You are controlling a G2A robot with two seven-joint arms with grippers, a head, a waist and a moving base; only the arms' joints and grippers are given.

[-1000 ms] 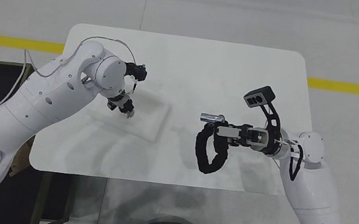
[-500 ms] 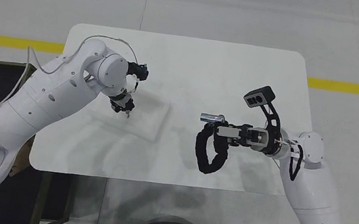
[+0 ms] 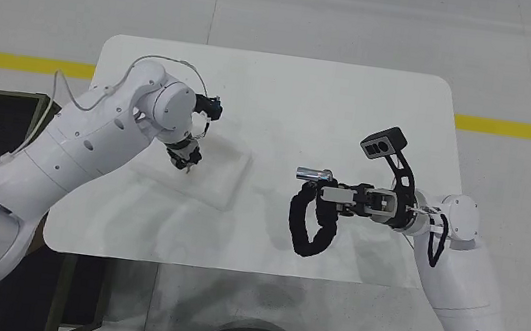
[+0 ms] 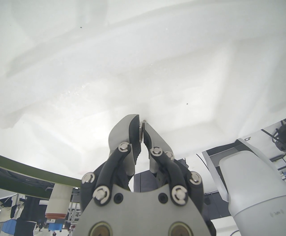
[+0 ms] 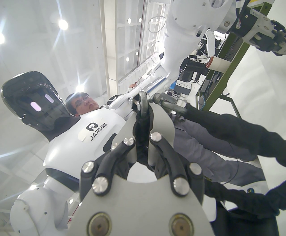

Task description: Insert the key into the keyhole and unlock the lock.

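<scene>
**Key pinched at left, lock clamped at right, well apart**

Looks down on a white table (image 3: 354, 107). Nearest the robot, clamps the lock (image 3: 296, 218), a black looped cable with a short silver barrel (image 3: 313, 174), in the right gripper (image 3: 327, 196), fingers (image 5: 160, 120) pressed together on the lock's body. Sits right of the table's middle, loop curling toward the front edge. Cannot make out the keyhole.

Farther back, on the left, pinches the key (image 4: 141, 131) in the left gripper (image 4: 141, 126): pads (image 4: 134, 130) closed on a thin sliver of metal, tips pointing down at a white foam pad (image 3: 223, 180). Cannot tell touching the foam from hovering just above it.

Reads as early in the task: key and lock well apart, nothing inserted yet.

Risks from here, as judgement only. Could lose the key to any knock or twist, given so slim a hold. Could arrive skewed at the keyhole after a tilted pinch off soft foam, then scrape past or jam. Could push the lock round in its clamp instead of entering, given a single grip and a dangling loop. Could bend the key by turning before full seating, or slip on it at the turn for want of purchase. Calls for a slow, square approach and an alignment check before any push.
</scene>
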